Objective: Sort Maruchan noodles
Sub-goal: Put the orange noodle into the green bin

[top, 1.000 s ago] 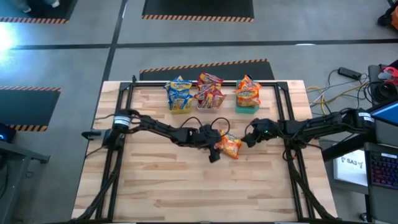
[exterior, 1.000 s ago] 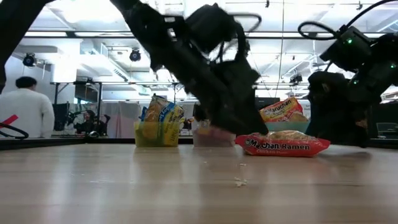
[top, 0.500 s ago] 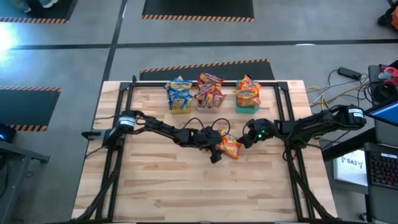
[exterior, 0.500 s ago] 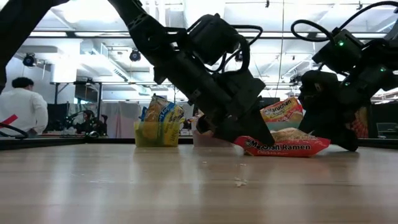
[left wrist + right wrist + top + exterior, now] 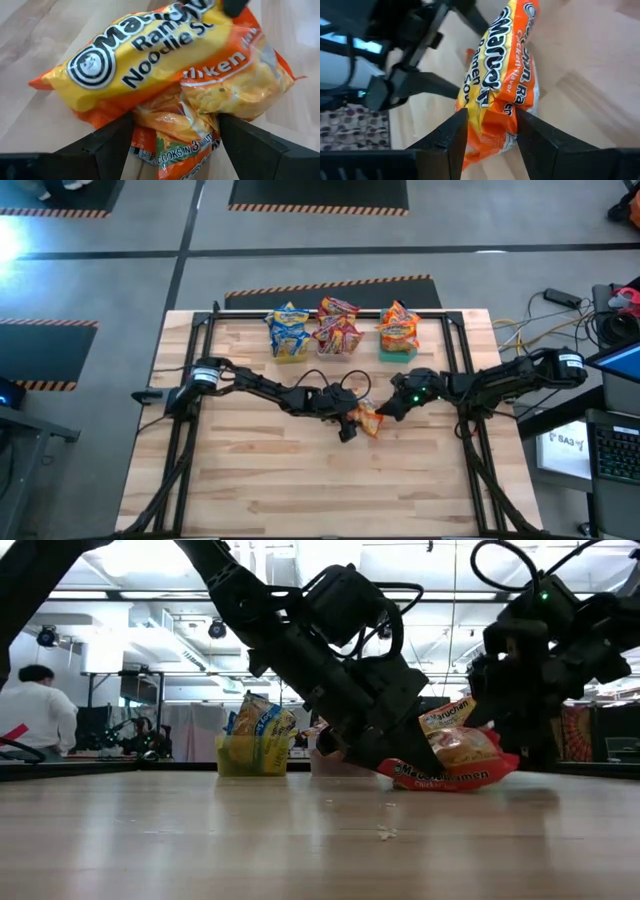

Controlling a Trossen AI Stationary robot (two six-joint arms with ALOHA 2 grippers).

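Gripping opposite ends of one glossy orange noodle packet (image 5: 367, 419) mid-table (image 5: 260, 480), the left pincer (image 5: 172, 131) and right pincer (image 5: 487, 125) both clamp its crinkled plastic, tilting it up on one side.

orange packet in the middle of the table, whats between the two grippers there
Only the orange ramen packet: in the high view it bridges the left gripper and the right gripper. Both wrist views show each gripper's fingers around it.
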